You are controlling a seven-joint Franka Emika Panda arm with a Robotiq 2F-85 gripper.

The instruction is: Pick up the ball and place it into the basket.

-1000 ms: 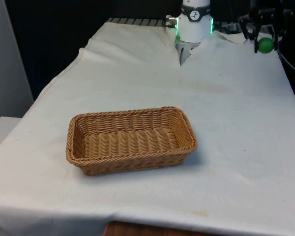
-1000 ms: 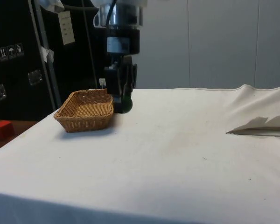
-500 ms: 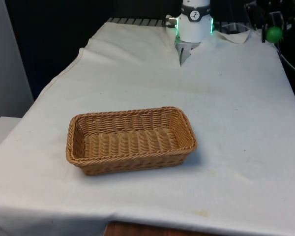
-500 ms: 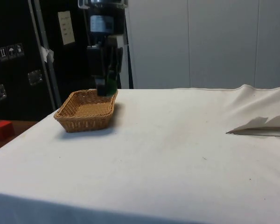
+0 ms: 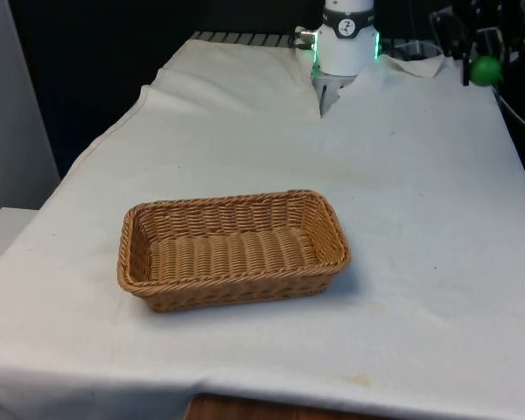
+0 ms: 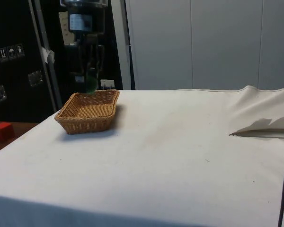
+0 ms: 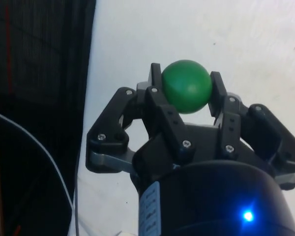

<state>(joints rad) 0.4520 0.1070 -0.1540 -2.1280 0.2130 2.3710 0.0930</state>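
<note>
This is looking like a lab. A white cloth [image 6: 180,156] is covering the table, with dark cabinets [image 6: 19,56] standing behind it.

Ball up, basket waiting.
I see the green ball [image 7: 186,86] clamped in the gripper [image 7: 187,88], aloft; the empty wicker basket [image 5: 232,248] sits upright.

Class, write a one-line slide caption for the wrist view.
Gripper clamps a green ball above the white cloth.

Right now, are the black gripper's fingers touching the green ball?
Touching: in the wrist view, the black gripper has both fingers pressed against the green ball.
</note>
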